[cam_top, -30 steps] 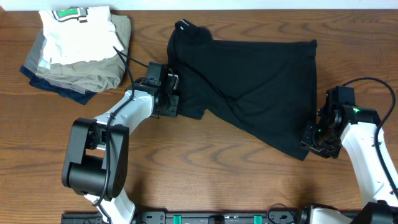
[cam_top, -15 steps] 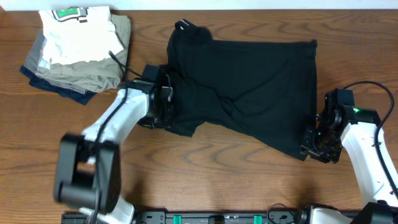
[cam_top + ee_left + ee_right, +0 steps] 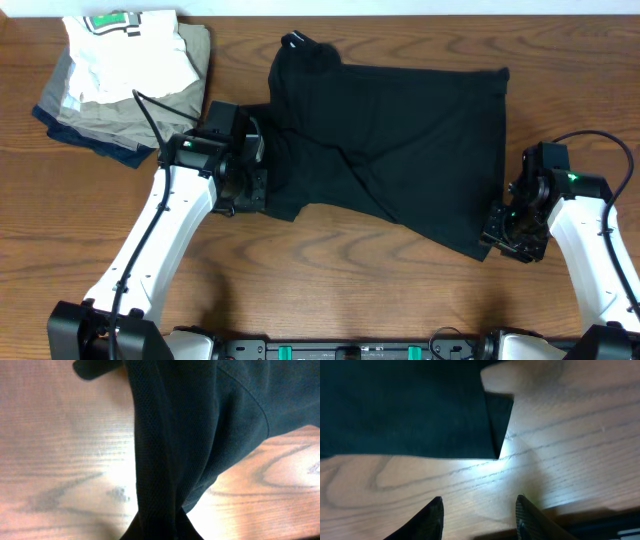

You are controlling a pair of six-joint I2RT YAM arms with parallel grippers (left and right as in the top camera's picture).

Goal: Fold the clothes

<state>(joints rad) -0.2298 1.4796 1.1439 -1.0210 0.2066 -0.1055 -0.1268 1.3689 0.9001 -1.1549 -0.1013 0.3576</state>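
One change, left hand [image 3: 250,190] now pinching clothes [image 3: 400,120], lifted upward

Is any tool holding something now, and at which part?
The left tool grips the black garment at its left edge; the right tool is open and holds nothing.

This looks like a robotics lab bench. Two white-and-black robot arms, the left arm [image 3: 160,240] and the right arm [image 3: 592,250], stand at the near edge of a brown wood-grain tabletop [image 3: 330,280]. A black mounting rail with green fittings [image 3: 360,351] runs along that edge. Black cables loop off both arms. A black soft garment [image 3: 400,150] lies spread mid-tabletop, and a stack of folded white, khaki and navy garments [image 3: 120,80] sits at its far left corner.
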